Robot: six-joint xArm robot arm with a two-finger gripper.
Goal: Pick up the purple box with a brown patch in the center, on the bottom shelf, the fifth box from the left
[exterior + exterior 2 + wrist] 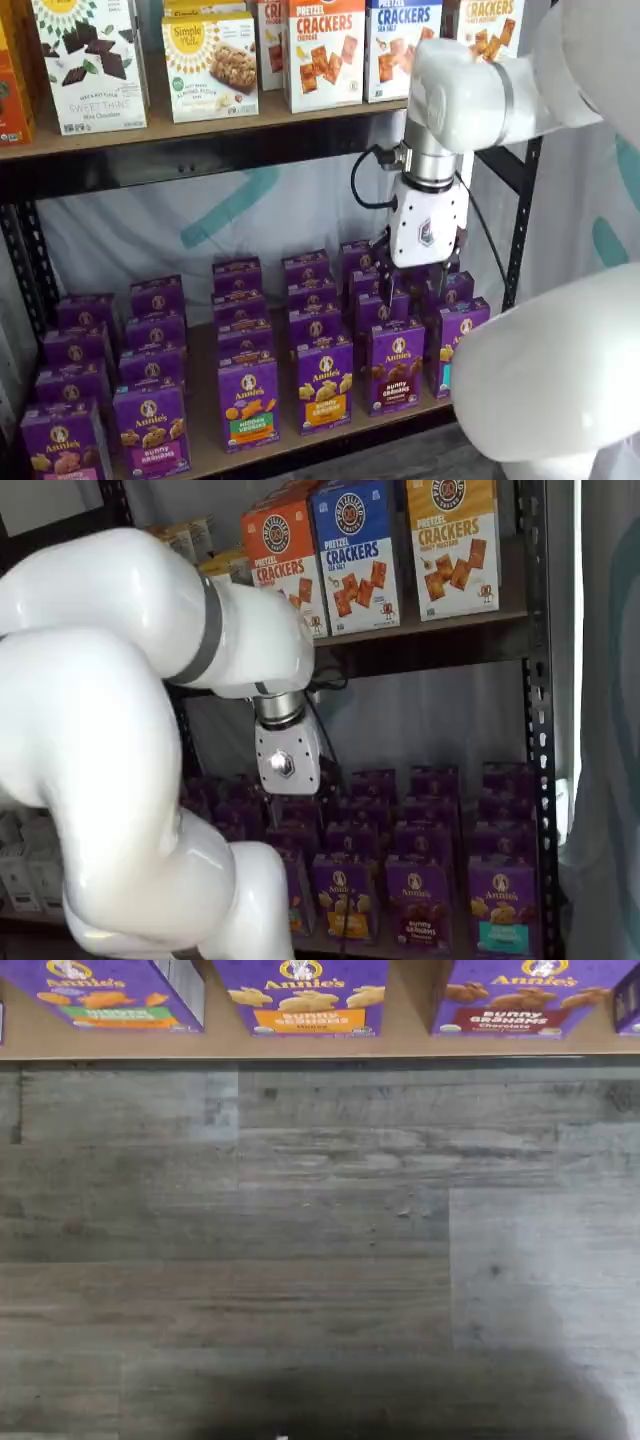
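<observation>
The purple Annie's box with a brown patch, marked Bunny Grahams Chocolate point(395, 366), stands in the front row of the bottom shelf. It also shows in a shelf view point(416, 901) and in the wrist view point(525, 1002). My gripper point(417, 276) hangs in front of the shelf, with its white body over the floor. Its black fingers are dark against the purple boxes, and I cannot tell whether they are open. It holds nothing that I can see. In a shelf view the gripper point(300, 796) is clear of the arm.
Purple Annie's boxes stand in several rows on the bottom shelf point(300, 445), with an orange-patch box point(324, 385) to the left of the target and a teal-patch box point(458, 345) to its right. Cracker boxes point(325, 50) fill the upper shelf. Grey wood floor point(300, 1240) lies in front.
</observation>
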